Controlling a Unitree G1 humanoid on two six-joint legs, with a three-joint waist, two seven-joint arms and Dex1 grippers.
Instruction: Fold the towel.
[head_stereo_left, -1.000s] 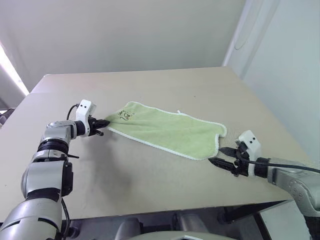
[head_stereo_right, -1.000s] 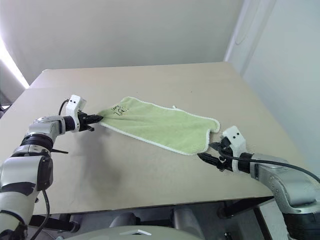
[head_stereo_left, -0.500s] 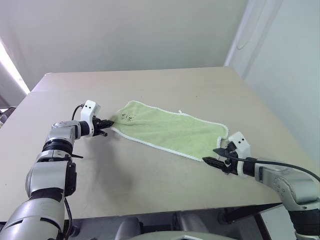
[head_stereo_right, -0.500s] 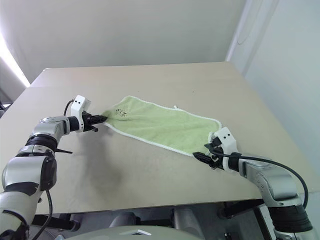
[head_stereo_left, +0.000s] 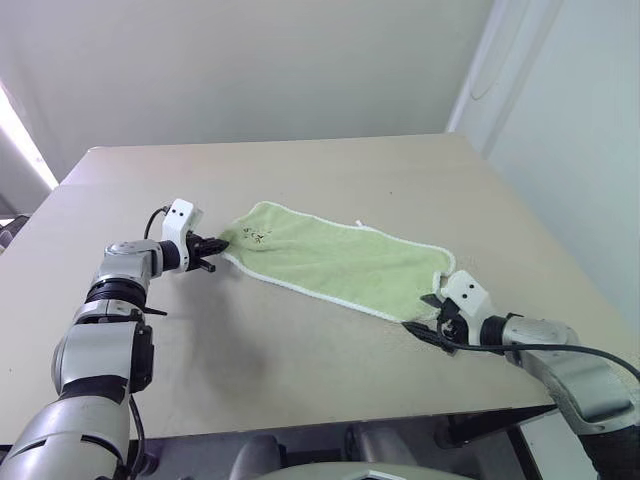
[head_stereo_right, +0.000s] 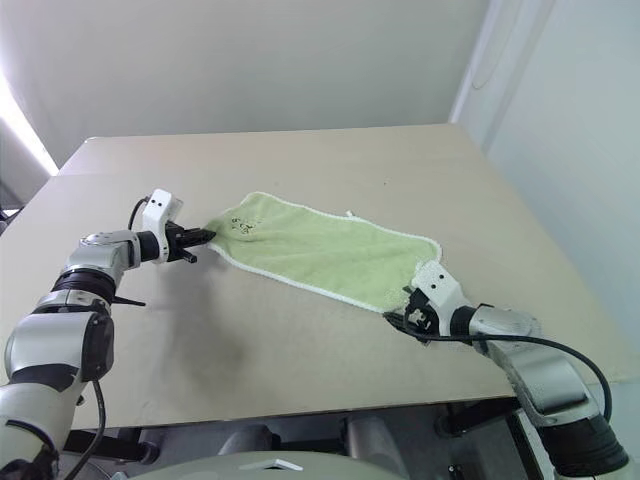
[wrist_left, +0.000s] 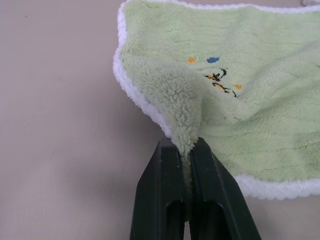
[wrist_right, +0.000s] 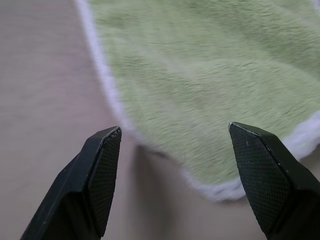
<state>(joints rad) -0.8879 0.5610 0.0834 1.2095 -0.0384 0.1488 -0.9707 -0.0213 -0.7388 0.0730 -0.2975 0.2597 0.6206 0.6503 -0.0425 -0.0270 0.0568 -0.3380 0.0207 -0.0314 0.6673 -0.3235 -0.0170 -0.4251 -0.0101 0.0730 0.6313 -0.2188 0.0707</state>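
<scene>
**Towel spread on the bench, one corner pinched, the opposite corner framed by open jaws**

The towel (head_stereo_left: 335, 260), light lime-green terry with a thin white edging, lies spread and mostly flat on the bench (head_stereo_left: 300, 170), roughly midway between the bench's left and right edges and lying slantwise, its long axis running from the left-hand side toward the near right corner. A small dark embroidered mark (wrist_left: 220, 80), with a few coloured dots beside it, sits near the towel's left-hand corner.

The left gripper (head_stereo_left: 212, 245) meets the towel at that left-hand corner. Its jaws are closed tight on the cloth: in the left wrist view a ridge of terry is squeezed up between the two black fingers (wrist_left: 160, 200), and the corner rises slightly off the bench where it is pinched, while the rest of the edging lies on the surface.

The right gripper (head_stereo_right: 402, 318) is low over the bench at the towel's near right corner. Its jaws stand wide apart and hold nothing. In the right wrist view the two fingertips (wrist_right: 102, 165) frame the white-edged corner of the towel, one over bare bench beside the edging, the other over the cloth's margin. Whether either fingertip touches the towel cannot be told.
</scene>
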